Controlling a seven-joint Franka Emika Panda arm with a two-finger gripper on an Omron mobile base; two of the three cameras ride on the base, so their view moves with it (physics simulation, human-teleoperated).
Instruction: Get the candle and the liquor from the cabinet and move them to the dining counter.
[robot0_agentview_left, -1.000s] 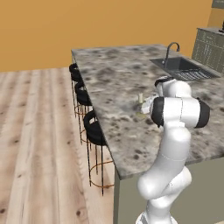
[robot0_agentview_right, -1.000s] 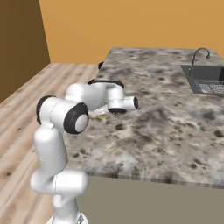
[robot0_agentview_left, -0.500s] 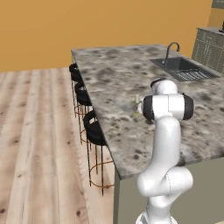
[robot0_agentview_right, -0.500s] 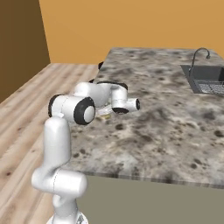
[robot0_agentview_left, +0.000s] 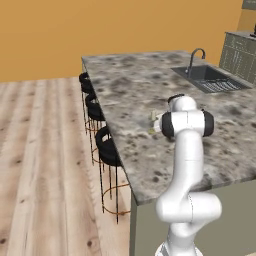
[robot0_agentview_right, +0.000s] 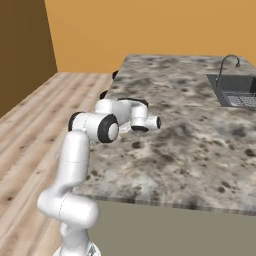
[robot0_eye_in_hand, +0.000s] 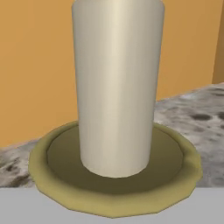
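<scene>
- Now my arm has folded in closer since a second ago, and it stands more upright over the dining counter (robot0_agentview_left: 130, 85).
- My end effector (robot0_agentview_right: 156, 122) is clenched shut.
- I see the candle (robot0_eye_in_hand: 117, 87) very close up in the hand view, standing straight on its brass base, low over the marble tabletop.
- I cannot tell if my end effector grips the candle or if the base touches the tabletop.
- I think the candle is nearly delivered.
- I guess the liquor comes next.
</scene>
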